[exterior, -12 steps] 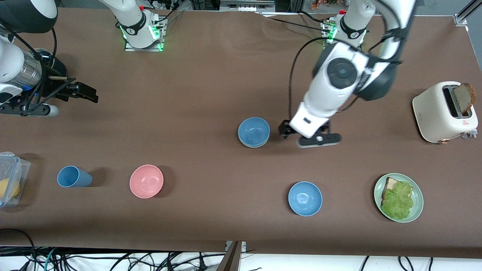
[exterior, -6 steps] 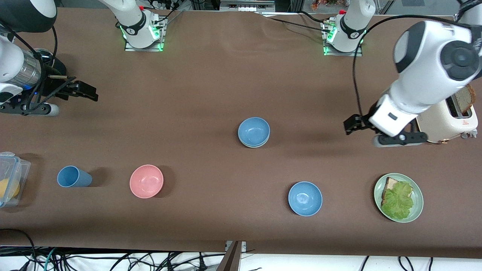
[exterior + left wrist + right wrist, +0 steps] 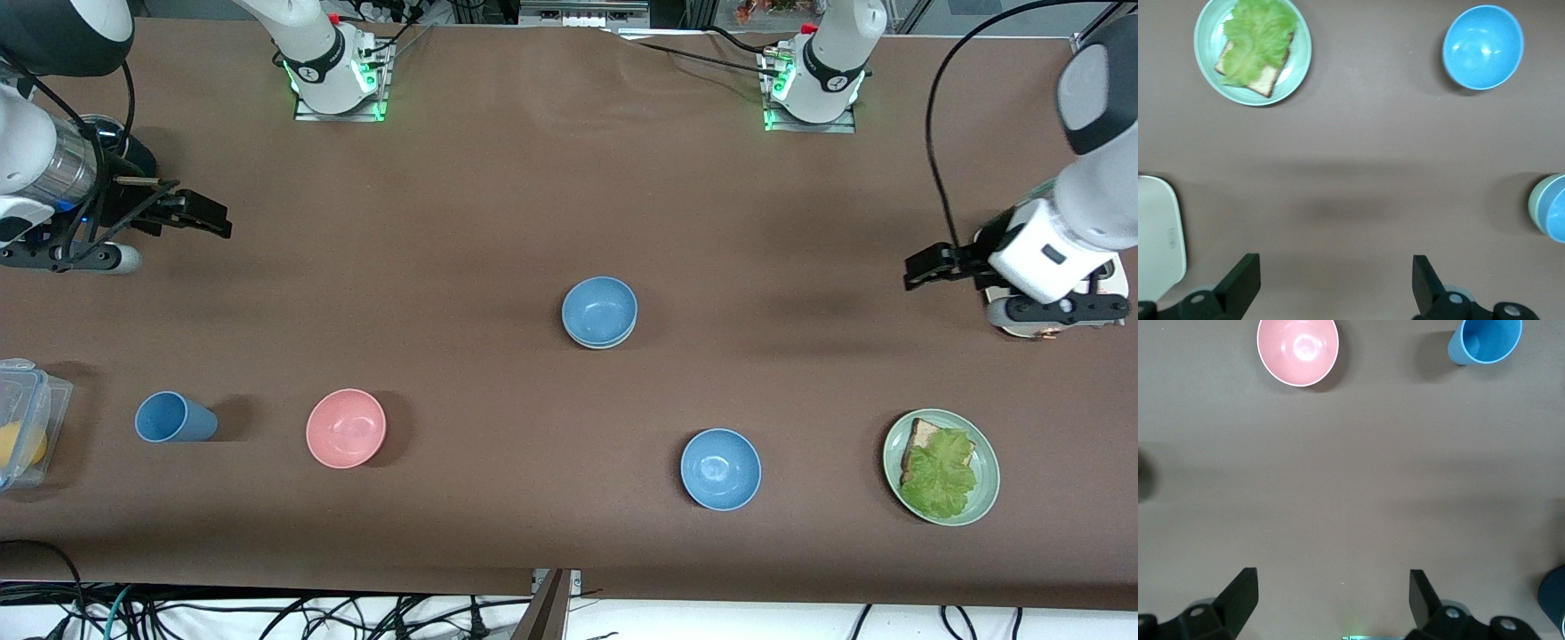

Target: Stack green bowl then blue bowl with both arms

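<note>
The slate blue bowl point(image 3: 599, 307) sits nested in the green bowl point(image 3: 594, 344) at the table's middle; only the green bowl's rim shows under it. In the left wrist view the stack lies at the picture's edge, blue bowl point(image 3: 1558, 219) in green bowl point(image 3: 1535, 207). My left gripper point(image 3: 932, 265) is open and empty, up over the table beside the toaster, well clear of the stack; its jaws point(image 3: 1336, 280) stand wide apart. My right gripper point(image 3: 191, 216) is open and empty point(image 3: 1331, 600), waiting over the right arm's end of the table.
A glossy sky-blue bowl point(image 3: 720, 468) and a green plate point(image 3: 985, 493) with bread and lettuce lie nearer the front camera. A pink bowl point(image 3: 346, 428), a blue cup point(image 3: 173, 417) and a clear box point(image 3: 22, 418) lie toward the right arm's end. The toaster point(image 3: 1009, 322) is mostly hidden by the left arm.
My left gripper has swung away from beside the stacked bowls toward the left arm's end, to the toaster. The bowls and the right arm have not moved.
</note>
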